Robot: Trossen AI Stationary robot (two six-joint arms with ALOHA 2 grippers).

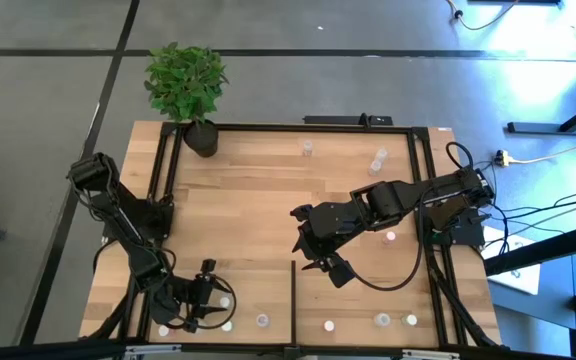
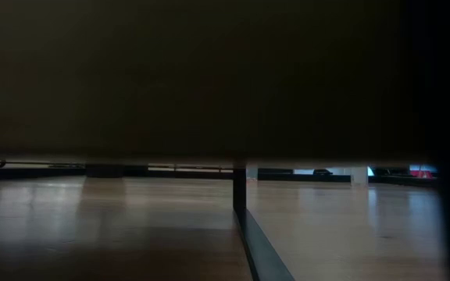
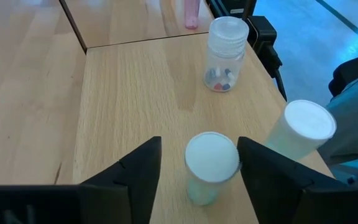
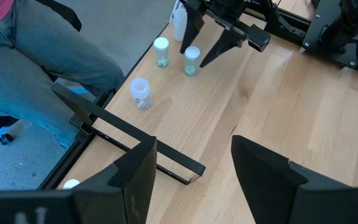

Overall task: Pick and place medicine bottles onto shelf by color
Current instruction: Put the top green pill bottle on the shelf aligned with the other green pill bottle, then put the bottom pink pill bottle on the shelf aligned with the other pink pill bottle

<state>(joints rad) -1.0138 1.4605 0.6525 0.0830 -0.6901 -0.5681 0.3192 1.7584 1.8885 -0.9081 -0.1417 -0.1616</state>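
Near edge, left compartment: the left gripper [image 1: 211,304] hangs low over the shelf [image 1: 258,190], fingers pointing along the near rail
Left jaws: apart, one finger on each side of a white-capped bottle [image 3: 211,163] that stands upright on the wood; in the left wrist view a sliver of space shows at the left finger only, so no clamping can be made out
Beside it: a second white-capped bottle [image 3: 302,127] stands upright just next to the outer finger, near the shelf's edge
Farther along the same board: a clear bottle [image 3: 225,53] with small coloured pills in its bottom stands upright, close to the black divider bar [image 1: 293,300]
Beyond the divider: the foot of a pink bottle [image 3: 191,14] shows
Right gripper: [image 1: 320,262] hovers over the middle of the shelf, right of the divider's far end, well apart from any bottle
Right jaws: wide apart, nothing between them
Right compartment: several small bottles [image 1: 382,320] line the near rail, and three more [image 1: 378,160] stand toward the far rail
Far left corner: a potted plant [image 1: 188,85] stands on the shelf
Room edge: a person's leg in jeans [image 4: 36,62] shows just past the near rail
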